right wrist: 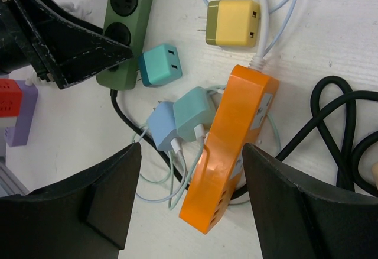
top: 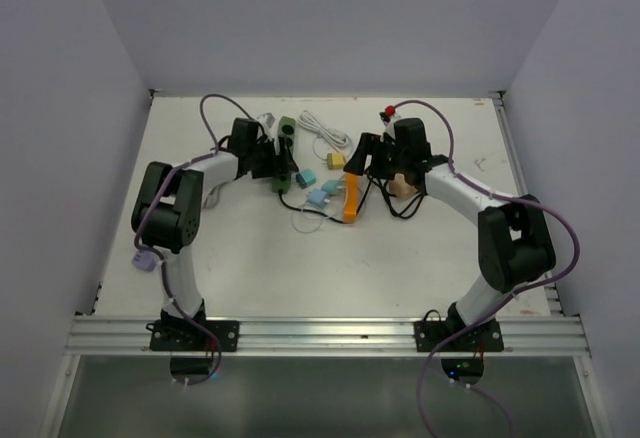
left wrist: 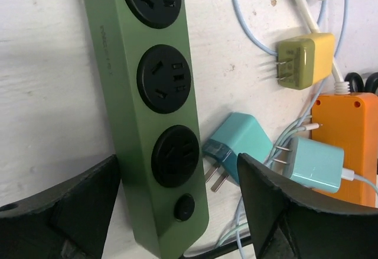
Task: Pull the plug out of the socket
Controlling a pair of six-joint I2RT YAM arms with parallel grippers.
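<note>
The power strip (left wrist: 121,111) is showing dark olive green, its round sockets (left wrist: 163,78) black — the loose plug (left wrist: 242,141) beside it is showing teal. Another adapter (left wrist: 307,58) is showing yellow and olive; the shorter strip (left wrist: 348,141), bright orange.

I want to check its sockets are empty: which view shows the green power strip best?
Left wrist: the green power strip fills the frame, three round sockets empty. Right wrist shows only one end with two sockets. The top view shows it small, partly under the left gripper.
</note>
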